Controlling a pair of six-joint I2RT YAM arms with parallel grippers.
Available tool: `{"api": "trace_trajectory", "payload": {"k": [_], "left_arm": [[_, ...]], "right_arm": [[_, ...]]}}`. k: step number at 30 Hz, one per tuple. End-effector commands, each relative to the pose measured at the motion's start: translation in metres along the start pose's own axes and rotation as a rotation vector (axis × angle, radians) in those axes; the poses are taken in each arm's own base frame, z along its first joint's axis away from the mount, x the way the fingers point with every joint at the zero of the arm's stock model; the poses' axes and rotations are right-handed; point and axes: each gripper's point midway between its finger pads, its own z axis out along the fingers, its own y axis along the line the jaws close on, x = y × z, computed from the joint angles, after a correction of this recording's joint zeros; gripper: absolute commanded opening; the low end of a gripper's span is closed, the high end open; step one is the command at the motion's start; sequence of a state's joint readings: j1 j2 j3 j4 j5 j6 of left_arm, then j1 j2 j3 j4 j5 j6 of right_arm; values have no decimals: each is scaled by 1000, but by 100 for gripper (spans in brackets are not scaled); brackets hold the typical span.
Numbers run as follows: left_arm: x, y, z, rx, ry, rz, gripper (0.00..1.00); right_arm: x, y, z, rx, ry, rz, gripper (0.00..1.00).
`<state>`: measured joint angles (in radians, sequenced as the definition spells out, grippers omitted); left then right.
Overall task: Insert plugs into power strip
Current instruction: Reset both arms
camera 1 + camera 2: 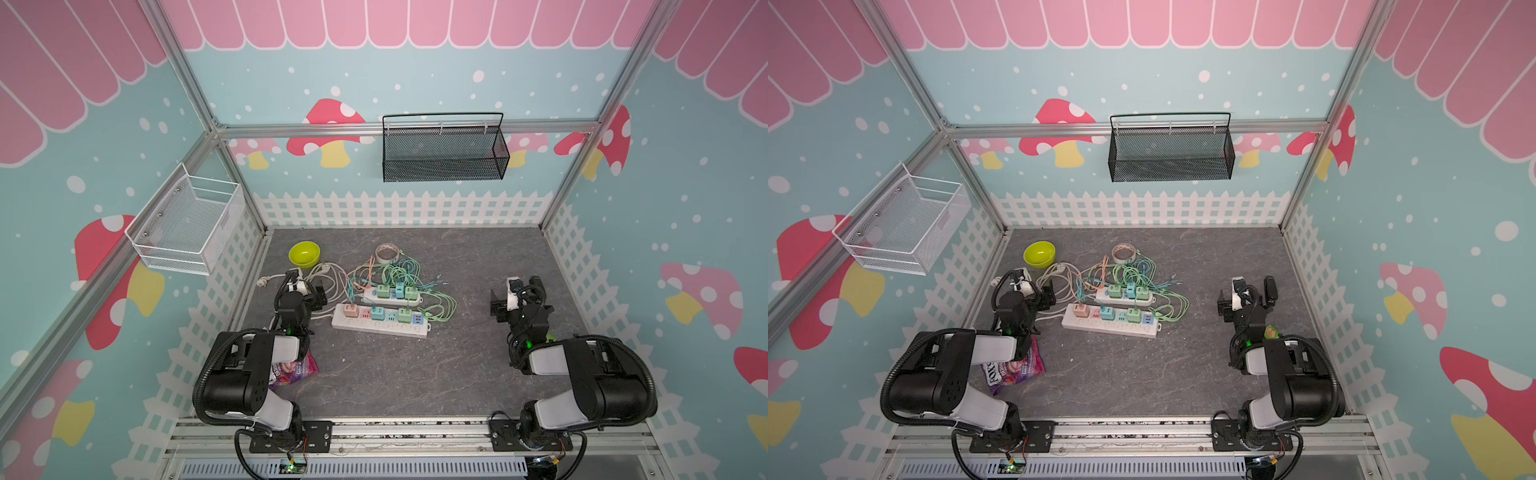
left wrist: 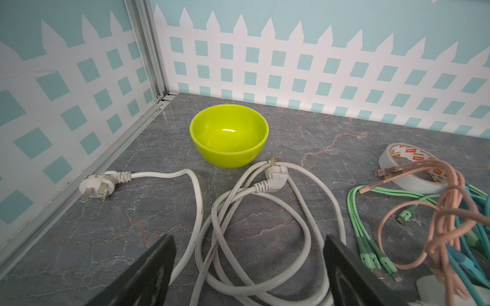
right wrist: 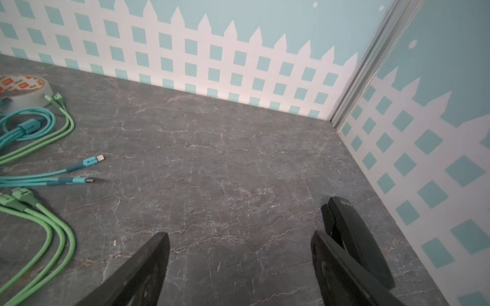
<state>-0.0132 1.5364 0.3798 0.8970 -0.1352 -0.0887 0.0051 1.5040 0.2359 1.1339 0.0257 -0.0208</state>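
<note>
— How many plugs point(image 1: 377, 312) are counted?
— Six plugs are counted, and two power strips point(image 1: 380, 328).
— What else is seen?
— One bowl point(image 1: 304, 254), one tape roll point(image 3: 26, 96), two baskets point(image 1: 444, 162) and two white cords point(image 2: 148, 174) are seen.

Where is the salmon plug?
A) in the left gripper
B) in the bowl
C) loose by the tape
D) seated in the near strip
D: in both top views the salmon plug stands upright in the near strip, at the end nearest the left gripper. That gripper is open with nothing in it, and the bowl is empty.
</note>
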Motion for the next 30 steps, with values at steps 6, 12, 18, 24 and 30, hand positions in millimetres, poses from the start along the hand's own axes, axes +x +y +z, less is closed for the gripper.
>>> {"api": "trace_trajectory", "payload": {"k": [6, 12, 18, 24, 30], "left_arm": [[-2, 3, 1, -10, 0, 15, 98], [-2, 3, 1, -10, 2, 15, 100], [-2, 3, 1, -10, 1, 16, 100], [-2, 3, 1, -11, 0, 15, 100], [-2, 3, 1, -10, 0, 15, 100]], "right_arm": [[-19, -11, -1, 19, -93, 27, 93], [-19, -10, -3, 18, -98, 25, 98], [-20, -11, -3, 19, -99, 25, 98], [-20, -11, -3, 19, -100, 25, 98], [-19, -11, -2, 19, -97, 25, 98]]}}
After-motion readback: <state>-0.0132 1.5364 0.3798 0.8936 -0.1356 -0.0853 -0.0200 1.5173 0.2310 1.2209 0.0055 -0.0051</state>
